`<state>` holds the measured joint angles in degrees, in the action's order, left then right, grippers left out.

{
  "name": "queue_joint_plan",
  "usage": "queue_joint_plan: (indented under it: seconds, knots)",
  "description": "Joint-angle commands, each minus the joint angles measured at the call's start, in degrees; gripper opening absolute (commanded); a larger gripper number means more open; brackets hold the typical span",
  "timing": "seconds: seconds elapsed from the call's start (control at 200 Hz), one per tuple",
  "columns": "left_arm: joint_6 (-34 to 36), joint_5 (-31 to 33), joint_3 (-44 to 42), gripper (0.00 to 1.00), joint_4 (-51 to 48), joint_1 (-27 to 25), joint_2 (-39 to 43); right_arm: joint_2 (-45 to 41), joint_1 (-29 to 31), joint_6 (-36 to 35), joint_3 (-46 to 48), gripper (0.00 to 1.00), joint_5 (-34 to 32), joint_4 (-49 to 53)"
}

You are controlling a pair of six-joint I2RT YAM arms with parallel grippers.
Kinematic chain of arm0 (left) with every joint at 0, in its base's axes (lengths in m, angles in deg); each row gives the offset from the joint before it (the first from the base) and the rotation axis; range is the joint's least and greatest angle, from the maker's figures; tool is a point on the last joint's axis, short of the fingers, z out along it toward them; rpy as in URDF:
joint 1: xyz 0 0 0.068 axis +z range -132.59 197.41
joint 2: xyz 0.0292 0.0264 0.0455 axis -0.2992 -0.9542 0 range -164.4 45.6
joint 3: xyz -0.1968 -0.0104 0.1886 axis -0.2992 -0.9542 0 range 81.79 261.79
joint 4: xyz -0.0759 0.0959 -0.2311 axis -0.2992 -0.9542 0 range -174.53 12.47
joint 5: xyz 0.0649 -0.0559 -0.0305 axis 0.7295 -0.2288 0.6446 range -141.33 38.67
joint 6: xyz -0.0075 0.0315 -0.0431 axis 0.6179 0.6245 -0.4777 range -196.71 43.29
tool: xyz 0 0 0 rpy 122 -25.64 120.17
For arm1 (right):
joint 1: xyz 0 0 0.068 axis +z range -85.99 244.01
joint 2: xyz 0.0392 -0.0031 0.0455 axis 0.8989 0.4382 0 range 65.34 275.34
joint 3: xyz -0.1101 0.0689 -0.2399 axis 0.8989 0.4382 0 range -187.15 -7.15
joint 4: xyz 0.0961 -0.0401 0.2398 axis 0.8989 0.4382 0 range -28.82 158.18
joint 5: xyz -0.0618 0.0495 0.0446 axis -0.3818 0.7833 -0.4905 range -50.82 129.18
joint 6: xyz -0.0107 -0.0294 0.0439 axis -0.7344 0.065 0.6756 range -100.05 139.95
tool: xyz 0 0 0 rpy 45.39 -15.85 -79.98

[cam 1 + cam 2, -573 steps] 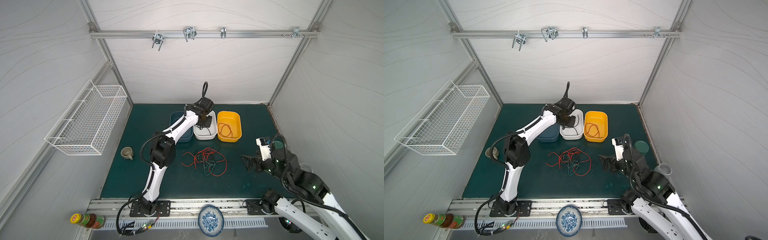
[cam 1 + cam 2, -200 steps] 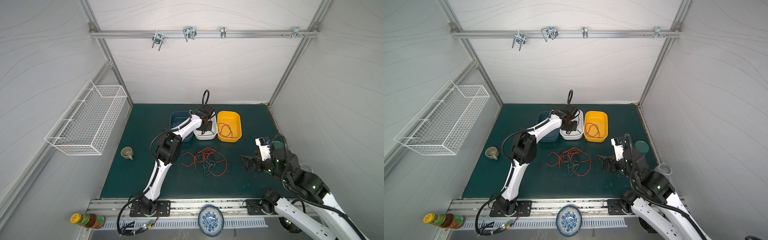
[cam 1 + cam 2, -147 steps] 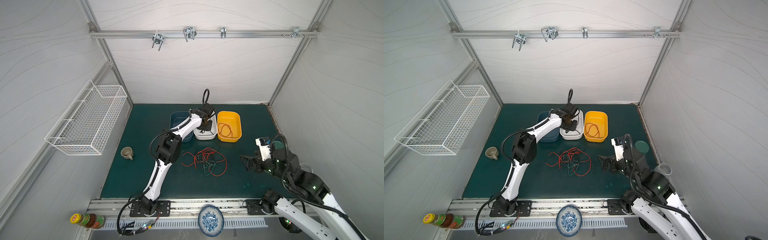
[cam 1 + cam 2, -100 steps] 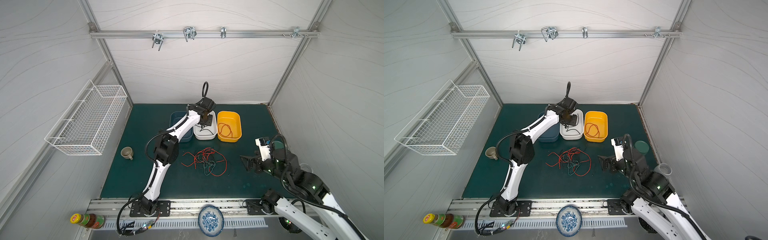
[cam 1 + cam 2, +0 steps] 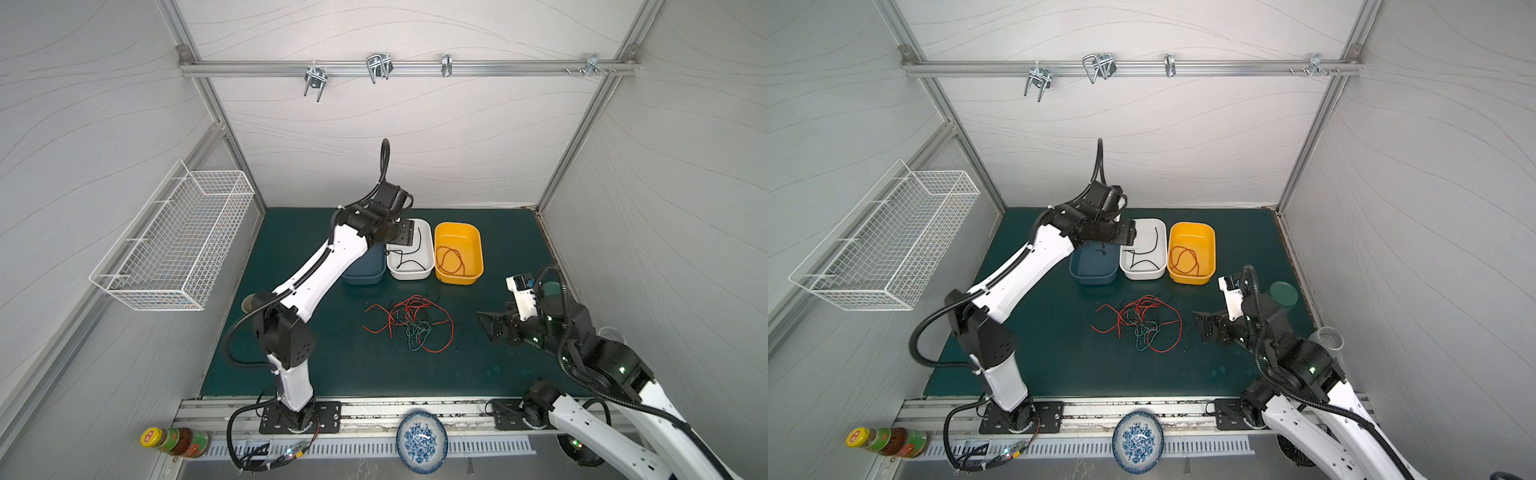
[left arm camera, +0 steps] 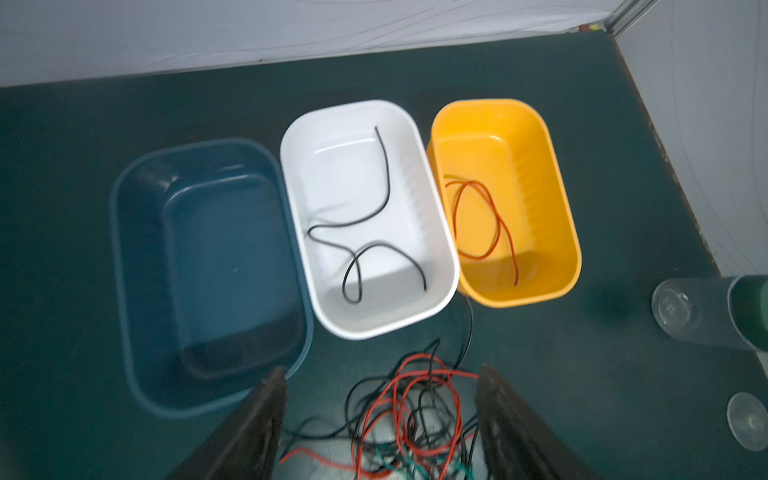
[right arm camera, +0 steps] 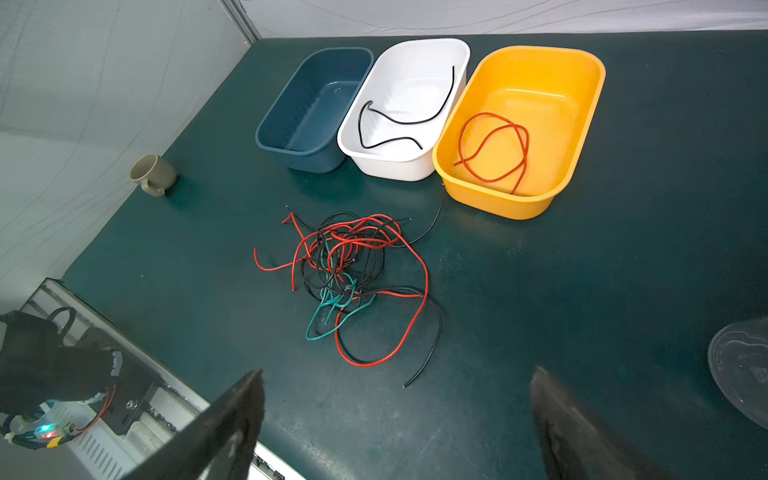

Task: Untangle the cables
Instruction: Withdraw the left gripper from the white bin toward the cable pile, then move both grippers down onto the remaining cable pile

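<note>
A tangle of red, black and teal-green cables point(image 5: 409, 326) point(image 5: 1140, 322) point(image 7: 349, 278) lies mid-table, in front of three tubs. One black cable point(image 5: 409, 253) point(image 6: 365, 232) lies loose in the white tub point(image 5: 428, 272), and one red cable point(image 5: 451, 259) point(image 7: 494, 149) lies in the yellow tub point(image 5: 478, 249). My left gripper point(image 5: 405, 235) point(image 6: 380, 415) hangs above the white tub's back left corner, open and holding nothing. My right gripper point(image 5: 488, 326) point(image 7: 399, 415) stands open right of the tangle, apart from it, with bare mat between its fingers.
A dark blue tub point(image 5: 1094, 266) with nothing in it stands left of the white one. A beige cup point(image 7: 151, 174) sits at the table's left. A clear cup point(image 5: 1329, 338) and a green lid point(image 5: 1283, 293) are by the right wall. A wire basket point(image 5: 178, 245) hangs on the left wall.
My left gripper was shut low in the white tub; it has opened, risen and drawn back to the left, leaving the black cable in the tub. The right arm has not moved.
</note>
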<state>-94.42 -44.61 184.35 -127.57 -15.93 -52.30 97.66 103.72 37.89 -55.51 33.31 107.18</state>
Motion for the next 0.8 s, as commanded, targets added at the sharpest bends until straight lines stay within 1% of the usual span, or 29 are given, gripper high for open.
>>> queue_joint_plan:
  seconds: [0.0, 0.08, 0.145, 0.17, 0.25, 0.325, 0.36, 0.46, 0.525, 0.725, 0.755, 0.795]
  knots:
    - [-1.0, 3.6, -10.3, 0.73, 0.0, -0.1, 9.6, 2.5, 0.2, -0.5, -0.6, 0.99, 1.7, -0.1]
    - [-0.2, 5.4, -20.1, 0.74, 2.4, -0.2, 18.0, 4.7, 0.6, 0.6, -0.9, 0.99, 3.3, -0.7]
    - [-0.3, 6.8, -26.1, 0.75, 2.8, -0.3, 23.9, 6.5, 2.1, 2.4, -0.3, 0.99, 3.2, -2.1]
    - [-0.4, 7.4, -28.1, 0.78, 2.8, -0.4, 25.8, 7.4, 3.3, 3.1, 0.2, 0.99, 3.0, -3.2]
    - [-0.4, 8.7, -34.2, 0.79, 3.7, -0.3, 30.7, 11.0, 9.0, 5.3, 1.8, 0.99, -0.3, -7.8]
    - [0.0, 9.2, -39.4, 0.79, 5.6, -0.4, 33.9, 16.6, 14.8, 6.5, 1.5, 0.99, -4.8, -11.2]
    - [0.2, 9.8, -41.2, 0.79, 6.3, -0.4, 34.7, 20.0, 16.7, 6.9, 1.1, 0.99, -5.6, -12.5]
    - [1.6, 10.8, -44.3, 0.80, 7.2, -0.4, 35.7, 29.0, 18.9, 8.7, -0.9, 0.99, -4.8, -15.1]
    - [2.5, 13.0, -44.6, 0.79, 7.0, -0.5, 35.6, 33.6, 19.1, 9.6, -1.6, 0.99, -4.0, -17.2]
    - [2.2, 17.6, -45.6, 0.79, 6.6, -0.5, 36.7, 42.4, 18.8, 10.5, -3.0, 0.98, -1.2, -24.8]
    - [2.1, 18.4, -45.7, 0.79, 6.6, -0.6, 36.7, 43.8, 18.6, 10.4, -3.8, 0.96, -0.8, -24.8]
    - [2.1, 18.8, -45.6, 0.79, 6.5, -0.7, 36.6, 45.7, 18.2, 10.0, -4.8, 0.90, 0.3, -24.9]
